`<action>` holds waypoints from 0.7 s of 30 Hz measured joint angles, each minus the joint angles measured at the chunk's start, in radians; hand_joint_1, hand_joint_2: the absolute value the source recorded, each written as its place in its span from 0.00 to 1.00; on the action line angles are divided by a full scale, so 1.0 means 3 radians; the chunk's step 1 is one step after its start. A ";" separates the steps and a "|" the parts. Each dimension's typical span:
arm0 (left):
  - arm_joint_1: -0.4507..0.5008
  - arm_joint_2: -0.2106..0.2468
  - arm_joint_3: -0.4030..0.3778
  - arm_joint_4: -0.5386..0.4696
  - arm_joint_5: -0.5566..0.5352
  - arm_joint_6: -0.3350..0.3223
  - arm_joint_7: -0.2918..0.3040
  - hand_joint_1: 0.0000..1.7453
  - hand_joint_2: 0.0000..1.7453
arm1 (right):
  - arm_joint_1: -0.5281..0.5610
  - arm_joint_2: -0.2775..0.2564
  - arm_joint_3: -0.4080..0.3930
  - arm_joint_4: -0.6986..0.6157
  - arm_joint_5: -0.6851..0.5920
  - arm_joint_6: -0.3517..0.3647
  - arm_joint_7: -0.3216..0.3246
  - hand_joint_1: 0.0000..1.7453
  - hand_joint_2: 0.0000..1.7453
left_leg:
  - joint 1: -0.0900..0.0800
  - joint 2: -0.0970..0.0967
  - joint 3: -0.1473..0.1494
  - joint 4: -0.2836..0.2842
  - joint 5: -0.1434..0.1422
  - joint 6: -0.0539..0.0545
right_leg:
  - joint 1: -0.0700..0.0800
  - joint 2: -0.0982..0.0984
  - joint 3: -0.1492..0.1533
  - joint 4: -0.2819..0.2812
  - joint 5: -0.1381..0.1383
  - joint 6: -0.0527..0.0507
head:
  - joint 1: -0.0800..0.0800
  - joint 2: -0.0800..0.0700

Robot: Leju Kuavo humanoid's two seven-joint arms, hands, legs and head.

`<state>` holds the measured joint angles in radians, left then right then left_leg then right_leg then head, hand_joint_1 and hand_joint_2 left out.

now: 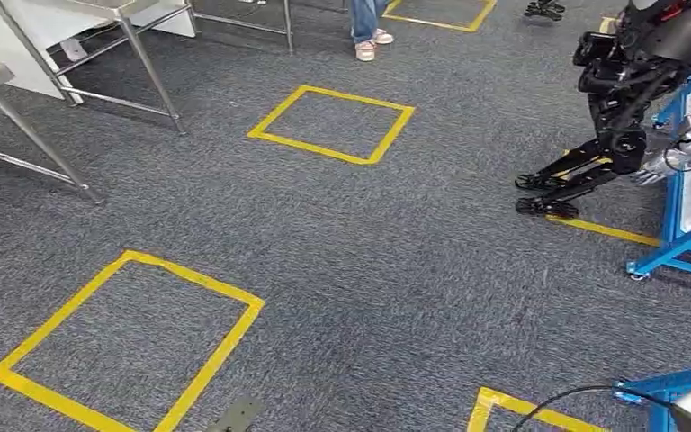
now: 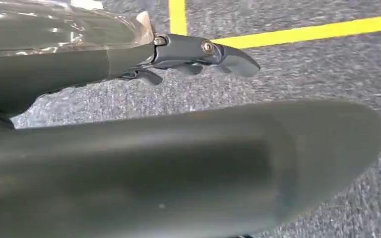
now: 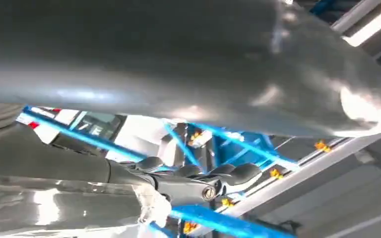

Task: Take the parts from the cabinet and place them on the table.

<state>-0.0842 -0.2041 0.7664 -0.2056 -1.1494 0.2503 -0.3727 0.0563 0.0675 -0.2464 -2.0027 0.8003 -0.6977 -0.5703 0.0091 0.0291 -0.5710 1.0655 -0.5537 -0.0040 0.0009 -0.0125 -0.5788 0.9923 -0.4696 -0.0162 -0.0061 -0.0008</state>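
While my head view faces down at grey speckled carpet (image 1: 396, 243), I see neither cabinet nor parts, so I cannot tell where the parts are.

My left hand (image 2: 193, 54) hangs over the carpet beside a yellow tape line (image 2: 297, 33), its dark fingers (image 2: 228, 57) extended and loosely apart with nothing in them. My right hand (image 3: 198, 181) points toward a blue metal frame (image 3: 238, 148) carrying small orange fittings (image 3: 226, 202); its dark fingers (image 3: 238, 172) are slightly curled and hold nothing. On the carpet I note yellow tape squares (image 1: 333, 124), the steel legs of a table (image 1: 148, 67) at upper left, a second black robot (image 1: 612, 108) beside a blue rack (image 1: 684, 243) at right, and a person's feet in pink shoes (image 1: 371, 43) at the top.
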 joint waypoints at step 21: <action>0.0010 0.0000 0.0005 0.0000 0.0000 0.0000 0.0000 0.00 0.00 | 0.0033 0.0027 -0.0027 -0.0004 -0.0042 0.0000 -0.0014 0.00 0.00 | 0.0002 -0.0004 -0.0014 -0.0125 0.0174 0.0119 | -0.0047 0.0057 -0.0434 0.0906 -0.0342 0.0172 | 0.0005 0.0000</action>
<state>-0.0812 -0.2041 0.7679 -0.2056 -1.1494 0.2502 -0.3727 0.0661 0.0755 -0.2544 -2.0039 0.7877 -0.6977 -0.5745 0.0096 0.0280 -0.5753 1.0280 -0.5015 0.0316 -0.0132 0.0045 -0.7091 1.2641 -0.5721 0.0353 -0.0046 -0.0008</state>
